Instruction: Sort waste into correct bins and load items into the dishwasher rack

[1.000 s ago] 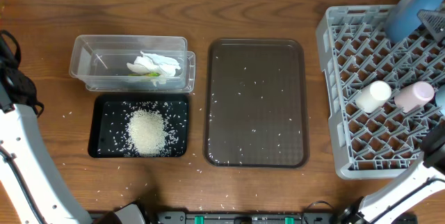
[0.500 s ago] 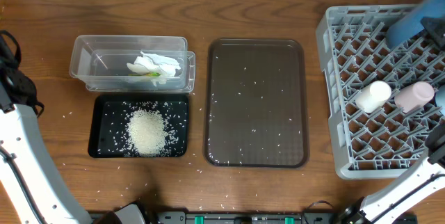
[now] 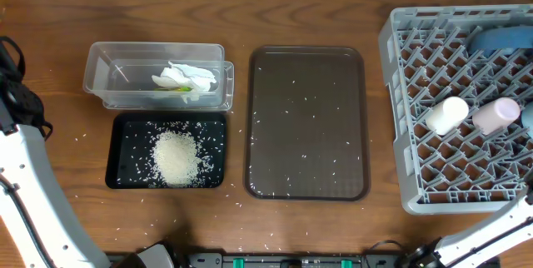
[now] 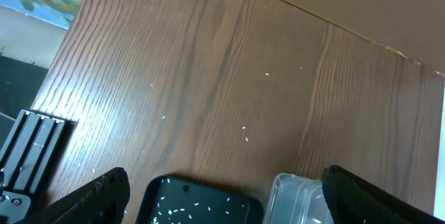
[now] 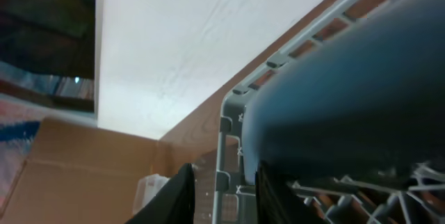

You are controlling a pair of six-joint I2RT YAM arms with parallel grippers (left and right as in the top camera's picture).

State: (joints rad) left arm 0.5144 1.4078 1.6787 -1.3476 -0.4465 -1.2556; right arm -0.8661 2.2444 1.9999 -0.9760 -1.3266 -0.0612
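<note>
The blue bowl (image 3: 500,37) lies tilted in the far right corner of the grey dishwasher rack (image 3: 400,118). It takes up the right part of the right wrist view (image 5: 348,106), where my right gripper (image 5: 226,179) has its fingers close together at the bowl's rim. A white cup (image 3: 447,114) and a pink cup (image 3: 497,115) lie in the rack. The clear tub (image 3: 104,85) holds the crumpled tissue (image 3: 185,76) and a bit of green wrapper (image 3: 183,90). The black tray (image 3: 121,172) holds the rice heap (image 3: 176,157). My left gripper (image 4: 224,190) is open and empty above the table, with the tray's corner (image 4: 198,206) and the tub's corner (image 4: 292,200) below it. Chopsticks are not in view.
The brown serving tray (image 3: 306,176) lies in the middle with scattered rice grains on it. Loose grains dot the wood around the black tray. A light-blue edge shows at the rack's right side (image 3: 527,116). The left arm (image 3: 25,176) runs along the left edge.
The blue bowl has gone right and down, from held high over the rack's far corner to low in it. The left arm has not moved.
</note>
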